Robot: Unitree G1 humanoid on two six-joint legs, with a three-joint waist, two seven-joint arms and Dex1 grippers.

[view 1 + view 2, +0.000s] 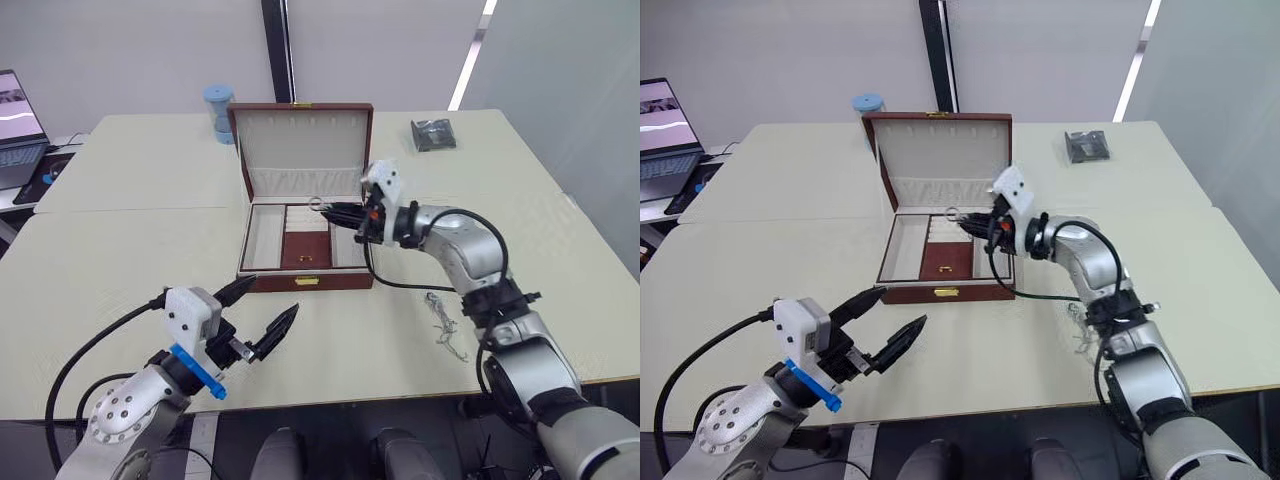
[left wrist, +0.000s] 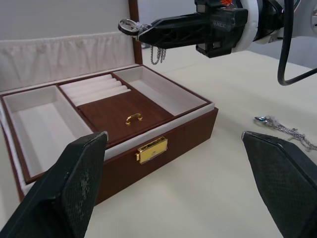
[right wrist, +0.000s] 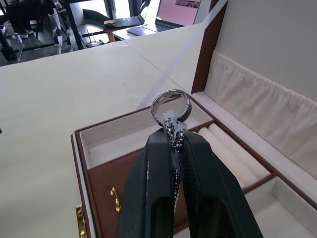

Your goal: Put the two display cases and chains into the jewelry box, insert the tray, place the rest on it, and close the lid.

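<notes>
The box (image 1: 305, 225) sits centre frame, lid (image 1: 302, 150) upright, tray (image 2: 106, 111) seated inside. Above it the right gripper (image 3: 173, 136) pinches a ringed chain (image 3: 171, 106). The left gripper (image 1: 262, 315), lower left, is spread wide and empty. Another chain (image 1: 445, 325) lies lower right; a case (image 1: 433, 134) upper right.

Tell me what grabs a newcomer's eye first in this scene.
The open jewelry box sits mid-table with its lid upright and the tray already seated inside. Above its back edge the right claw pinches a silver ring on a chain. The left claw hangs open near the table's front edge, and another chain lies on the table to the box's right.
</notes>
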